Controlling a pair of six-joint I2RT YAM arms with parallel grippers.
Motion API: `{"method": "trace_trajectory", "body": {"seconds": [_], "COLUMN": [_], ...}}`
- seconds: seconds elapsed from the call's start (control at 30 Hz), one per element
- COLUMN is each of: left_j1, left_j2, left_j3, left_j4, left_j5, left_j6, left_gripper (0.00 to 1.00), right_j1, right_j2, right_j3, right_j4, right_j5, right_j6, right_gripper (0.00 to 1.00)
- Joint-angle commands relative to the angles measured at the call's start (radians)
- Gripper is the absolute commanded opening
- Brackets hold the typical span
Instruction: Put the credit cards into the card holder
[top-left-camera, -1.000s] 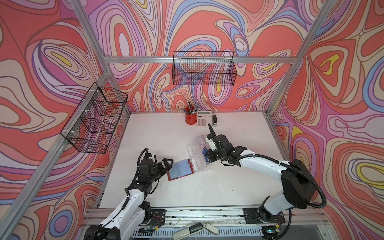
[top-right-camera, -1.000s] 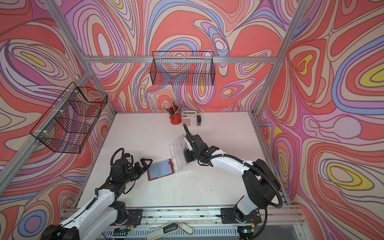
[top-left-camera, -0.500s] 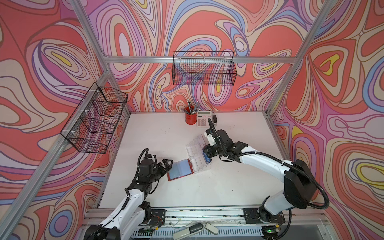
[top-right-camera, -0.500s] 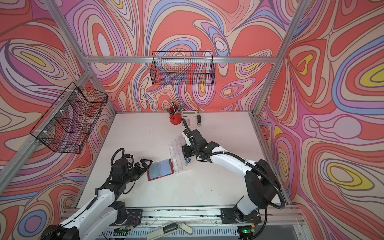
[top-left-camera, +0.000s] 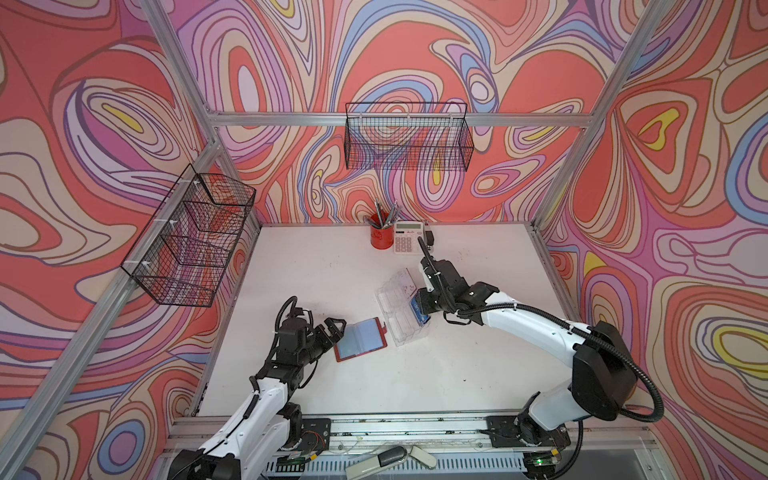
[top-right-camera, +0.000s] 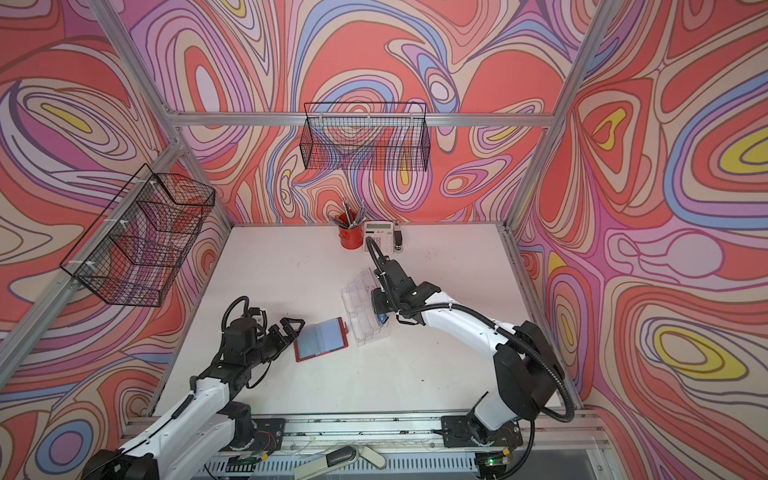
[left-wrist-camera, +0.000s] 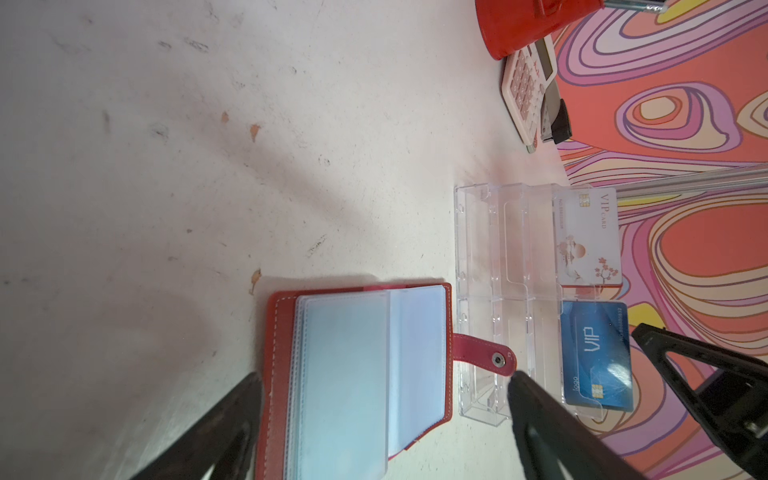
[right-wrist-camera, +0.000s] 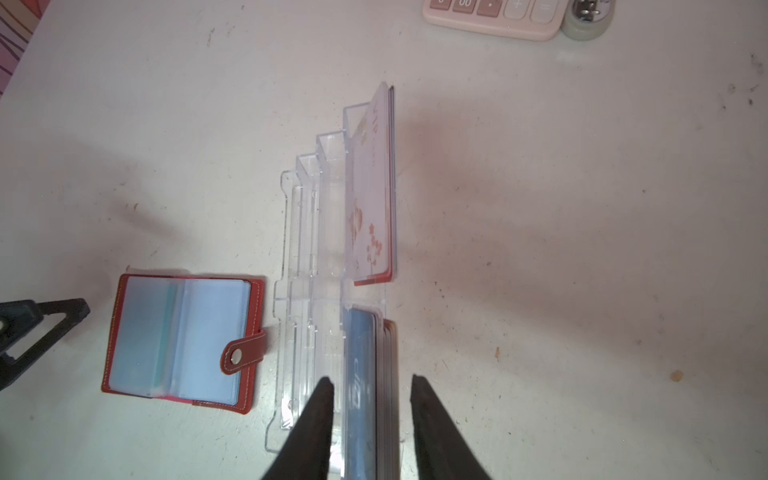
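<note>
A clear tiered acrylic stand is in mid-table. Its rear row holds a stack of blue credit cards and a white VIP card. My right gripper is open above the blue stack, one finger on each side with a gap to the cards. The card holder, a red wallet, lies open, showing clear sleeves. At the wallet's left edge my left gripper is wide open, holding nothing.
At the back edge stand a red pen cup, a calculator and a small stapler. Wire baskets hang on the back wall and the left wall.
The right gripper's jaws have parted around the blue cards in the stand, and its wrist has shifted slightly toward the back. The left arm has not moved.
</note>
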Motion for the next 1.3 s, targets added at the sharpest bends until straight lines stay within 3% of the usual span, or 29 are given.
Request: {"method": "trace_trajectory", "body": {"seconds": [0.0,0.13,0.27,0.37,0.47,0.57,0.77,0.93,1.27], "left_j1": [0.007,0.007,0.007,0.008,0.007,0.007,0.007,0.007,0.007], "left_j2": [-0.001,-0.001,0.0,0.0,0.002,0.002,0.0,0.001,0.005], "left_j3": [0.016,0.016,0.018,0.018,0.018,0.018,0.018,0.018,0.017], "left_j4": [-0.014,-0.016,-0.017,-0.017,-0.017,-0.016,-0.015,-0.016,-0.014], "left_j5": [-0.006,-0.009,-0.006,-0.007,-0.006,-0.002,-0.001,-0.004,-0.006], "left_j6": [0.013,0.013,0.013,0.013,0.013,0.012,0.011,0.012,0.013], "left_gripper": [0.93,0.93,0.93,0.93,0.93,0.93,0.93,0.93,0.93], "right_j1": [0.003,0.003,0.003,0.002,-0.013,-0.037,-0.046,-0.047,-0.047], "right_j2": [0.045,0.072,0.088,0.105,0.108,0.099,0.052,0.02,0.016], "right_j3": [0.02,0.02,0.03,0.05,0.049,0.035,0.001,-0.004,0.003], "right_j4": [-0.054,-0.039,-0.026,-0.055,-0.065,-0.06,-0.019,-0.001,-0.012], "right_j5": [0.022,0.029,0.016,0.084,0.122,0.122,0.027,-0.074,-0.084], "right_j6": [0.013,0.006,0.005,0.017,0.025,0.032,0.028,0.037,0.042], "right_gripper": [0.34,0.34,0.19,0.1,0.07,0.07,0.19,0.21,0.2]}}
